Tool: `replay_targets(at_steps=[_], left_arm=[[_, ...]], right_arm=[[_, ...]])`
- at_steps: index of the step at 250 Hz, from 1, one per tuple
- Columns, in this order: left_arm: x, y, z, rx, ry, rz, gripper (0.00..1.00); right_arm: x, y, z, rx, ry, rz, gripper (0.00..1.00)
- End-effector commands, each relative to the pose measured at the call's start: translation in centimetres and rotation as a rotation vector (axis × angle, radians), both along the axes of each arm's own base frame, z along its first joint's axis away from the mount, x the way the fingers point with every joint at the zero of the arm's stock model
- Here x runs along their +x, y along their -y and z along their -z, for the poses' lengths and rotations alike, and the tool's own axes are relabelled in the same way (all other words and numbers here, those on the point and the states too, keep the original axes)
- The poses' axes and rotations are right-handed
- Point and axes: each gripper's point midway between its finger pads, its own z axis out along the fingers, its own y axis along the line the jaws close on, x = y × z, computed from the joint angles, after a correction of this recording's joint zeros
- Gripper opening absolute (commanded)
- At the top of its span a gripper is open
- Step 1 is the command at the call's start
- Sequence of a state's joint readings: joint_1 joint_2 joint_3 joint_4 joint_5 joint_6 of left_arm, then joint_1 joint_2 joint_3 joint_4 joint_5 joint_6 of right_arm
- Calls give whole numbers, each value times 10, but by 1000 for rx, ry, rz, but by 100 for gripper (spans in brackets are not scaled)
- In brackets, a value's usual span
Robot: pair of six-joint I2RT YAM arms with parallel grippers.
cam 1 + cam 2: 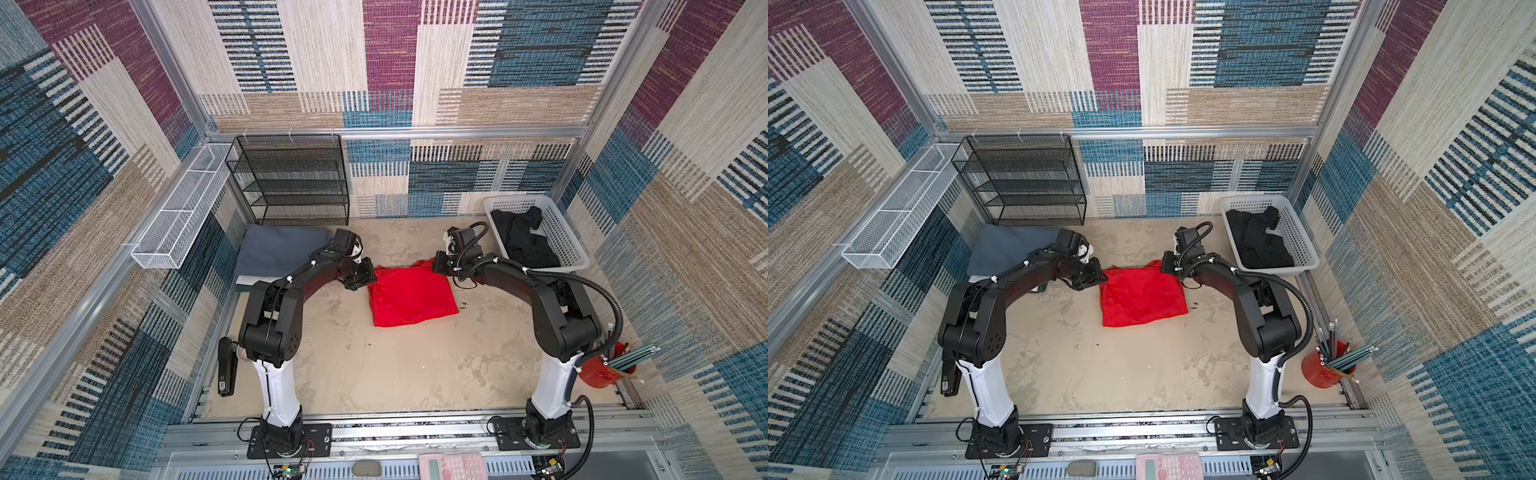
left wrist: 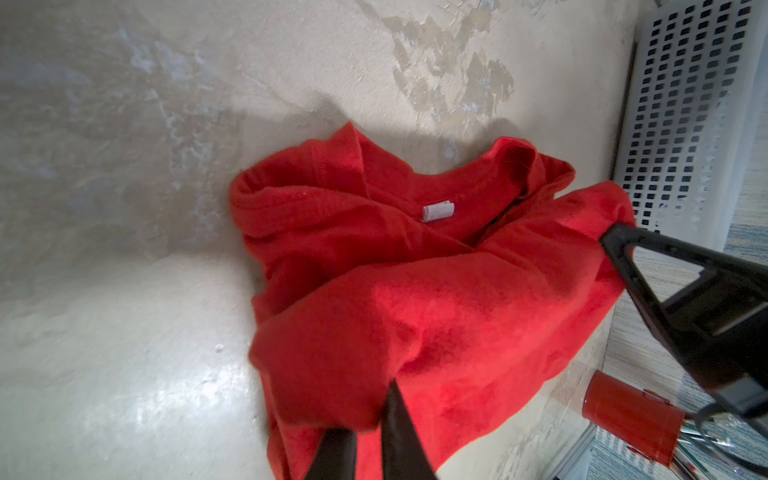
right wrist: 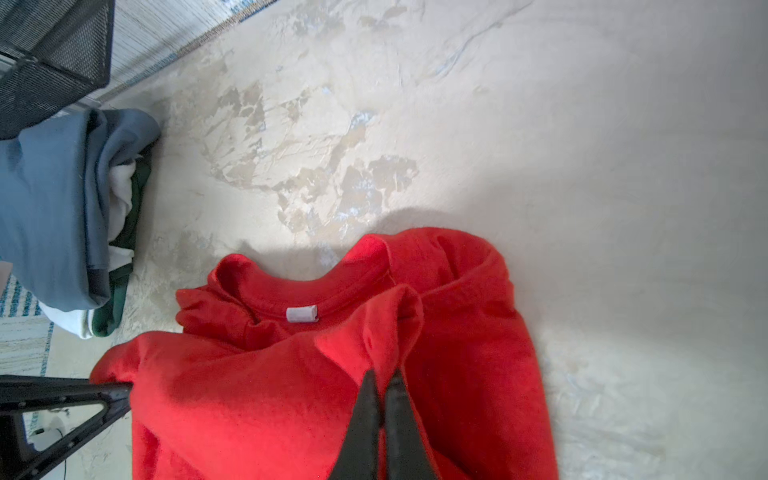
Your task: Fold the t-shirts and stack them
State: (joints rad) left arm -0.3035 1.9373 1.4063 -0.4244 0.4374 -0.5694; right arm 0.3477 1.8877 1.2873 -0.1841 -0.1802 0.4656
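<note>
The bright red soft-cloth t-shirt (image 1: 411, 297) lies partly folded at frame centre in both top views, on the beige table (image 1: 374, 374). The left gripper (image 1: 371, 277) pinches its upper-left corner and the right gripper (image 1: 435, 266) its upper-right, with all 4 fingers clamped on cloth.

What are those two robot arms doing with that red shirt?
They're folding laundry. The left gripper and the right gripper each pinch an edge of the red t-shirt, which lies partly folded mid-table. A grey t-shirt tops a folded pile at the back left. A black t-shirt lies crumpled in the white basket.
</note>
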Motion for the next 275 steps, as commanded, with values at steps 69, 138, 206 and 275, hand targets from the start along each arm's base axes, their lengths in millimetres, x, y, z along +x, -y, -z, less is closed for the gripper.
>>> replay_targets(at_steps=[69,138,206,275], left_arm=[[3,11,-27,-79,49,23,6],[13,20,-24,-126,32,32,1],[21,17,-16,-129,10,6,13],[30,-17,-33,37,83,-55,69]], right_arm=[[-12,19,-46,56,133,115,0],[-8,26,-50,53,160,159,0],[16,19,-35,16,138,155,0],[34,18,-20,-21,121,171,60]])
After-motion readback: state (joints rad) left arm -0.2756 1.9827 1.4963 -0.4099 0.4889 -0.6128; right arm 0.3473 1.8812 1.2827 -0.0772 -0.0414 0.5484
